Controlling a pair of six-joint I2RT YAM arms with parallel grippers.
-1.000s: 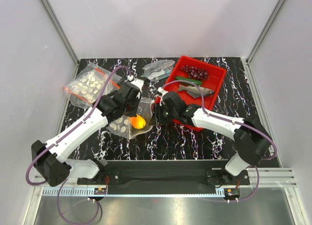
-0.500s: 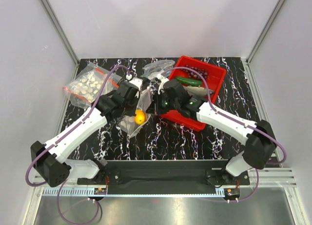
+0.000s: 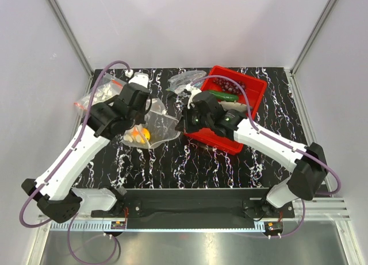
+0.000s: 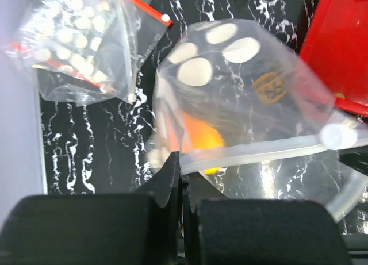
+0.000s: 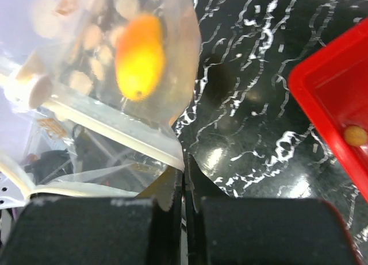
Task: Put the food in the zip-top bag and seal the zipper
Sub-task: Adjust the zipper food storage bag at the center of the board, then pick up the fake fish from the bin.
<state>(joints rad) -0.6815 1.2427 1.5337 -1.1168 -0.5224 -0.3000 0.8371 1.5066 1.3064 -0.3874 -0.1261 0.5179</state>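
The clear, white-dotted zip-top bag (image 3: 160,126) hangs stretched between both grippers, just left of the tray. The orange-yellow fruit (image 3: 145,134) lies inside it, also visible in the wrist views (image 4: 201,141) (image 5: 140,55). My left gripper (image 3: 134,116) (image 4: 183,167) is shut on the bag's left mouth corner. My right gripper (image 3: 183,126) (image 5: 185,167) is shut on the right corner. The zipper (image 4: 259,150) shows as a pale strip along the mouth. The grape bunch (image 3: 227,83), the cucumber (image 3: 224,96) and the fish (image 3: 238,107) lie in the red tray (image 3: 261,95).
A second dotted bag (image 3: 99,97) with red strips lies at the far left, close to the side wall. A smaller clear bag (image 3: 187,81) lies behind the grippers, against the tray. My right arm reaches over the tray's near half.
My right gripper has shut on the bag's corner. My left arm has swung left and back with its corner, so the bag and the fruit have shifted left and the mouth is pulled taut.
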